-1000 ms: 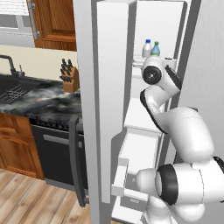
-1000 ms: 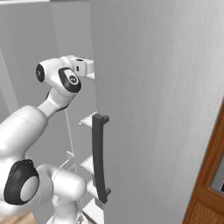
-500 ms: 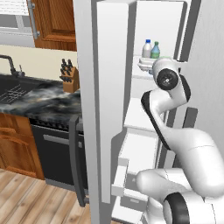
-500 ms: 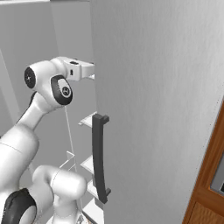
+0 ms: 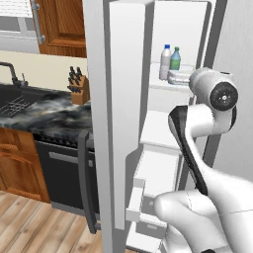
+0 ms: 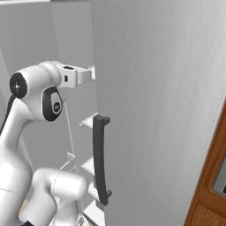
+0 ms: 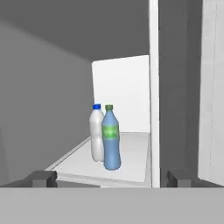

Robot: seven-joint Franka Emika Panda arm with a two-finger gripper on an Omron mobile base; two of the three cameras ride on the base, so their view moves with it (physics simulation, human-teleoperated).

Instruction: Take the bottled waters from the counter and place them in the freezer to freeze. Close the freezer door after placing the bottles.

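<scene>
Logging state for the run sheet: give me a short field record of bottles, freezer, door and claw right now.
white bottle: upright on freezer shelf, blue cap
blue-green bottle: upright, green cap, beside the white one, nearer the hand camera
freezer: open, white interior
freezer door: open, not yet closed
claw: open, holding nothing, facing the bottles, clear of them
counter: knife block on it

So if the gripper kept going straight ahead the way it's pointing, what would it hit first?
Probably the translucent blue bottle with the green cap on the white freezer shelf; the open gripper points at it, though depth is unclear.
</scene>
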